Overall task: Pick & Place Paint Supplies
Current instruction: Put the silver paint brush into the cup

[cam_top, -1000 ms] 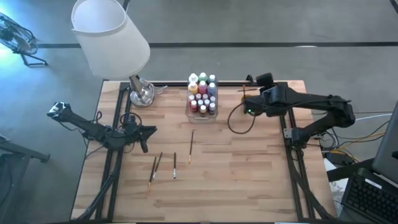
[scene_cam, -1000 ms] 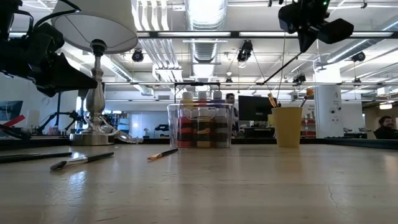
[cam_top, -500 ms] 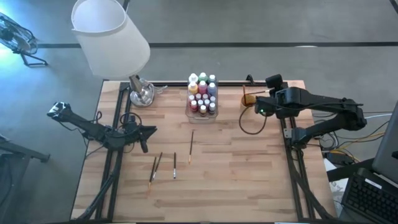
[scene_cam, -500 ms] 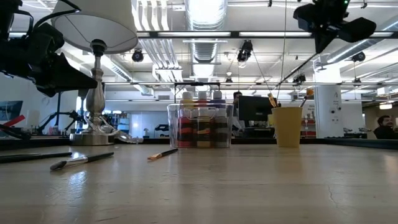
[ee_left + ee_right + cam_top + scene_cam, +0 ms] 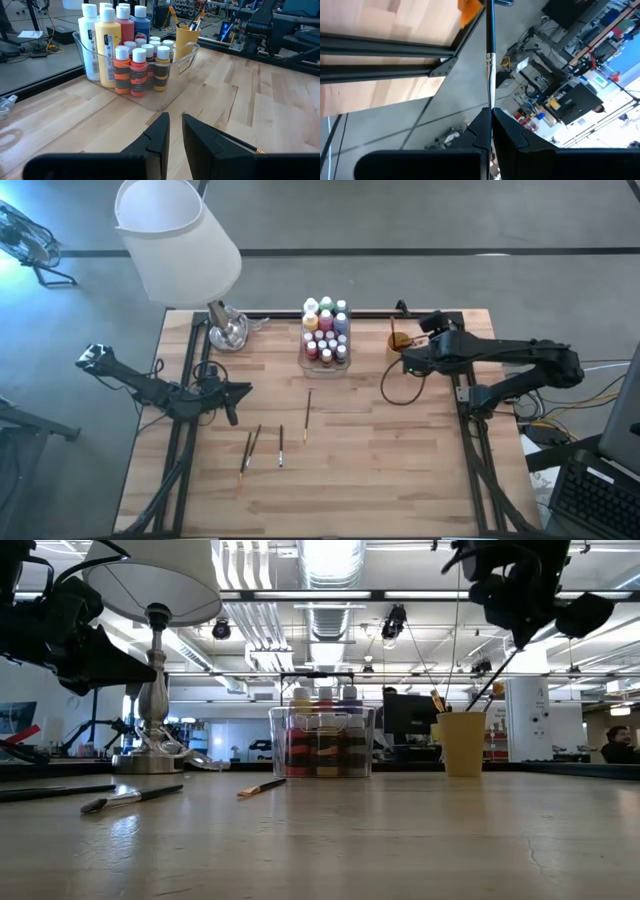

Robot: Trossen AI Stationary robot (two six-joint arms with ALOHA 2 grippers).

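While the right tool (image 5: 490,117) hangs in the air just beside the small orange cup (image 5: 398,338) at the far right of the worktop (image 5: 400,470), its two fingers are pinched tight on one thin dark-handled paintbrush (image 5: 490,50), whose shaft runs straight out from the fingertips toward the cup. From table height that brush slants down from the tool to the cup's mouth, where two or three more brush ends stick up; I can't count those exactly.

Over on the near left, the left tool (image 5: 175,132) hovers above the wood with its fingers only a narrow slit apart and nothing between them. It points across at the clear plastic box (image 5: 325,365), which stands at the far middle of the worktop.

Inside that box the paint bottles (image 5: 325,330) are packed upright, all white-capped. From the left wrist I make out four tall ones at the back, white, yellow, red and blue, and a cluster of short ones in front in orange, red and yellow-green; some hide behind others, so the full number escapes me.

Four paintbrushes lie loose on the wood: one (image 5: 308,415) alone near the middle, another (image 5: 281,446) just nearer, and a side-by-side pair (image 5: 250,448) to its left.

A table lamp (image 5: 178,240) with one white shade stands at the far left corner.
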